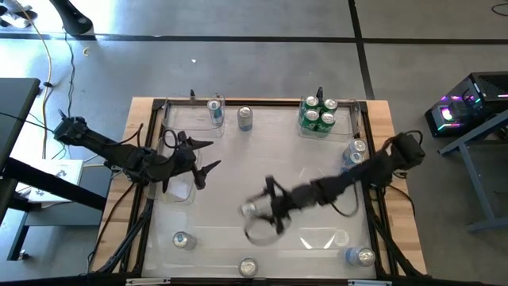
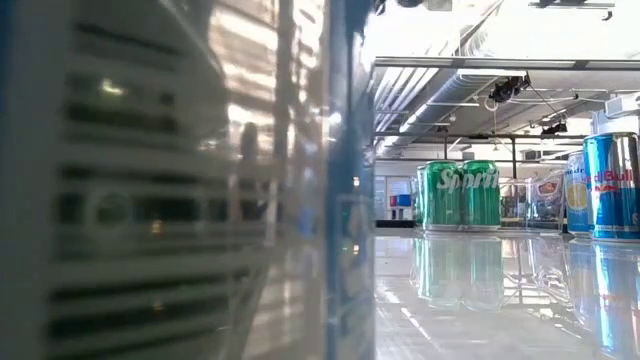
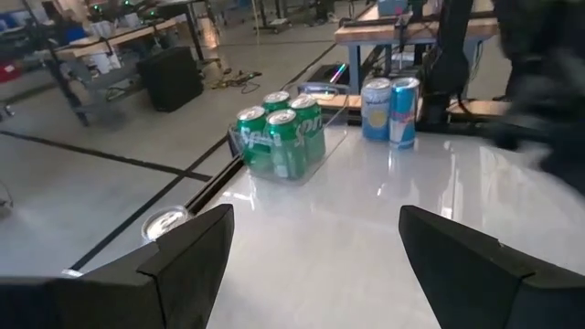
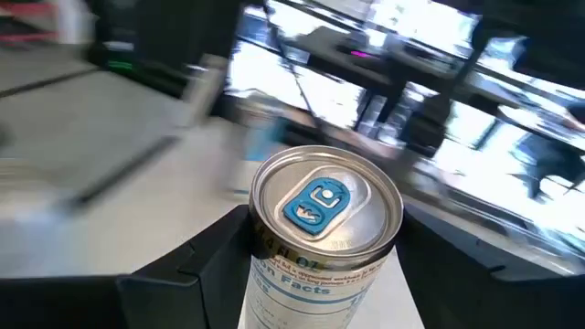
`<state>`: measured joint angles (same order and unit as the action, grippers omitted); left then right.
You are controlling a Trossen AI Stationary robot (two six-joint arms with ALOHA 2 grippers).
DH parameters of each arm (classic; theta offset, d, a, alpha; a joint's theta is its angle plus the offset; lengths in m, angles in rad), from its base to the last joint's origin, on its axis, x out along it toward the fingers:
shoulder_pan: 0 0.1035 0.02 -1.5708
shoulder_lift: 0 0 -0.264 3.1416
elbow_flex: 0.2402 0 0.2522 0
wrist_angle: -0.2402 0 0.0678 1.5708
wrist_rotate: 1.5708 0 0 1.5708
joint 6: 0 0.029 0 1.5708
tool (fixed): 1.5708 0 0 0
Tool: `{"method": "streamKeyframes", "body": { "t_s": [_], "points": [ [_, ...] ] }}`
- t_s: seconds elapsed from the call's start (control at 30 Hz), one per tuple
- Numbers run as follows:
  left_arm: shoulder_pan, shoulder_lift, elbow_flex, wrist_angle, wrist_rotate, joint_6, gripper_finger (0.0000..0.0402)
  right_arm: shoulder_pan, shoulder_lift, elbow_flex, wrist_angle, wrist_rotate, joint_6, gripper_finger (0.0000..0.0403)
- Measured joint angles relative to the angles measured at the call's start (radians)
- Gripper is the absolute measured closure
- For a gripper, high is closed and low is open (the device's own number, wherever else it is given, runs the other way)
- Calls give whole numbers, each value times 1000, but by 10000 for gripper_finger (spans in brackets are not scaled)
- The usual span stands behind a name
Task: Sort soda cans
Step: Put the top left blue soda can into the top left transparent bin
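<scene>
White tabletop (image 1: 262,159) framed by a wooden border (image 1: 401,238), standing on a grey concrete floor (image 1: 262,63) crossed by dark lines. A clear plastic tray (image 1: 324,238) lies near the back edge; another (image 1: 181,191) lies at the left. A glowing computer case (image 1: 459,107) sits at right; ceiling ducts (image 2: 450,85) run overhead.
</scene>
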<state>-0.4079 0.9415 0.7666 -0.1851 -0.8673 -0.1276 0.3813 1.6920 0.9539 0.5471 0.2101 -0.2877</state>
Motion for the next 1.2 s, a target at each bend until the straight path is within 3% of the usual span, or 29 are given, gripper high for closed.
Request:
{"method": "streamKeyframes", "body": {
  "t_s": [0.1, 0.27, 0.43, 0.63, 0.83, 1.03, 1.2],
  "points": [
    [-8, -14, 0, -69, 7, -16, 92, -130, 2, 0, 19, -25, 34, 172],
    [-1, -25, 0, -188, 26, -52, 92, -333, 34, 0, 54, -24, 234, 172],
    [19, -29, -21, -276, 24, -102, 92, -441, 89, 1, 108, -51, 369, 172],
    [75, -118, -228, -85, 77, -106, 92, -474, 128, 0, 80, -72, 345, 173],
    [128, -184, -426, 165, 23, -92, 92, -475, 130, 0, 11, -71, 303, 173],
    [161, -195, -446, 365, 53, 16, 92, -475, 130, 0, -35, -69, 279, 173],
    [180, -195, -446, 487, -6, 90, 92, -470, 133, 3, -61, -81, 242, 173]
  ]
}}
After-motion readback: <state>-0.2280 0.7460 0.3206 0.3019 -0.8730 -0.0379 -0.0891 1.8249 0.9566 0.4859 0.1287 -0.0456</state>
